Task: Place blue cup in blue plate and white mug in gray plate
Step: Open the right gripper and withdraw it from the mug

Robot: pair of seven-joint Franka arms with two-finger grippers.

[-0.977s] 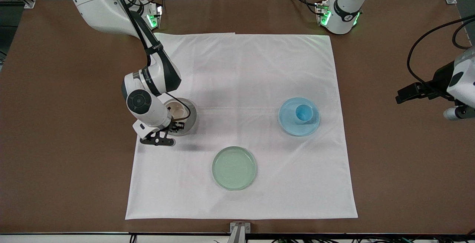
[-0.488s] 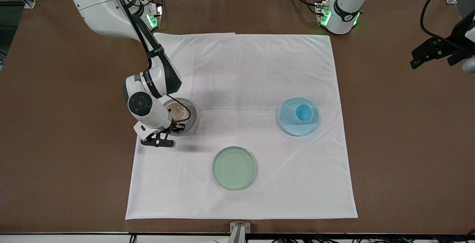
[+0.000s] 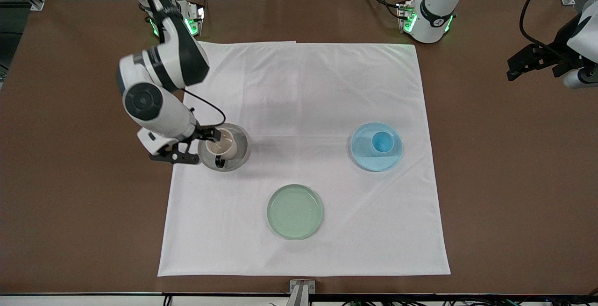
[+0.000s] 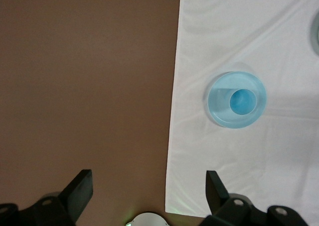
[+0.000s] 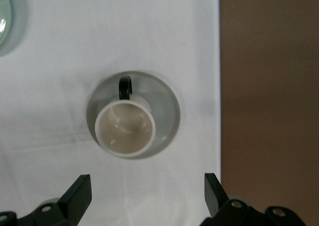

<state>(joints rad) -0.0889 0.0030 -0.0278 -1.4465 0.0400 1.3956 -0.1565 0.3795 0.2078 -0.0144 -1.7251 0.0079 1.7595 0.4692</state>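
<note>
Fingers (image 5: pixel 77 193) of the right gripper (image 5: pixel 144 198) stand spread wide with nothing between them in the right wrist view, which looks straight down on the white mug (image 5: pixel 124 128) sitting upright in the gray plate (image 5: pixel 167 111), its dark handle (image 5: pixel 124 88) showing past the rim, the plate lying on the white cloth (image 5: pixel 109 32) close to the cloth's edge. In the left wrist view the left gripper (image 4: pixel 149 193) also has its 2 fingers (image 4: pixel 79 188) parted and empty, above bare brown bench (image 4: pixel 84 71) beside the cloth, with the blue cup (image 4: pixel 242 100) standing inside the blue plate (image 4: pixel 218 102) on the cloth. The front view shows the right gripper (image 3: pixel 198 145) raised over the edge of the gray plate (image 3: pixel 238 154) toward the right arm's end of the bench, the white mug (image 3: pixel 221 146) resting in that plate. The blue cup (image 3: pixel 382 142) sits in the blue plate (image 3: pixel 362 149) toward the left arm's end, and a pale green plate (image 3: pixel 295 211) lies empty between them, nearer the front camera. The left gripper (image 3: pixel 532 63) hangs above the bench well apart from the cloth.
</note>
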